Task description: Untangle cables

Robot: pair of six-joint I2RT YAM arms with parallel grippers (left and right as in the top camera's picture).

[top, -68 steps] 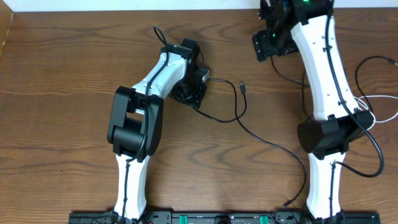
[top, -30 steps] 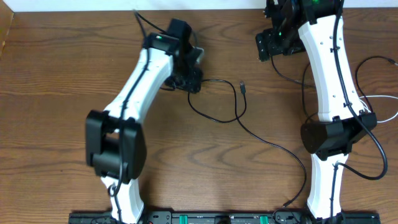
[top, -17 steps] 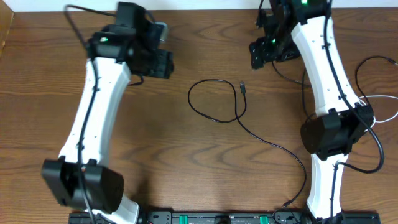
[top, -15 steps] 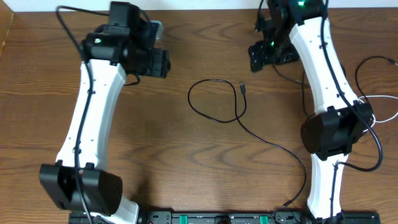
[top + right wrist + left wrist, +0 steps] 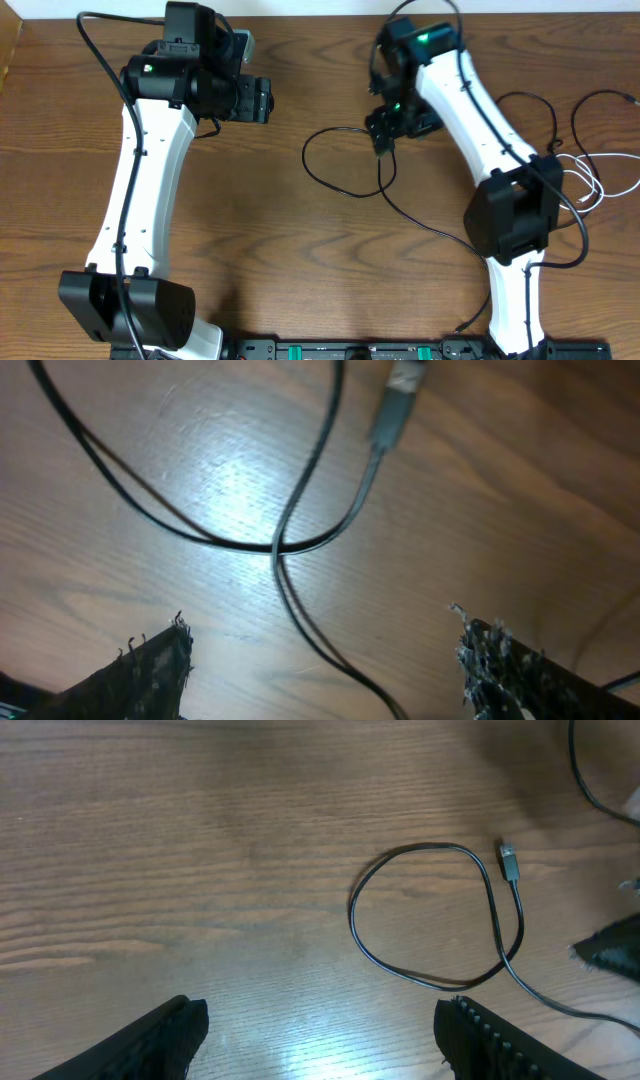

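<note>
Only the left wrist view shows the black cable's [image 5: 421,846] whole loop on the desk [image 5: 150,840]. The right claw [image 5: 320,620] gapes empty right above its crossing, and the left claw [image 5: 320,1005] gapes empty, apart from it.

You have a thin black cable [image 5: 351,915] lying flat mid-table in one crossed loop, its small plug [image 5: 509,863] just right of the loop. A white cable [image 5: 597,197] lies at the right edge.
</note>
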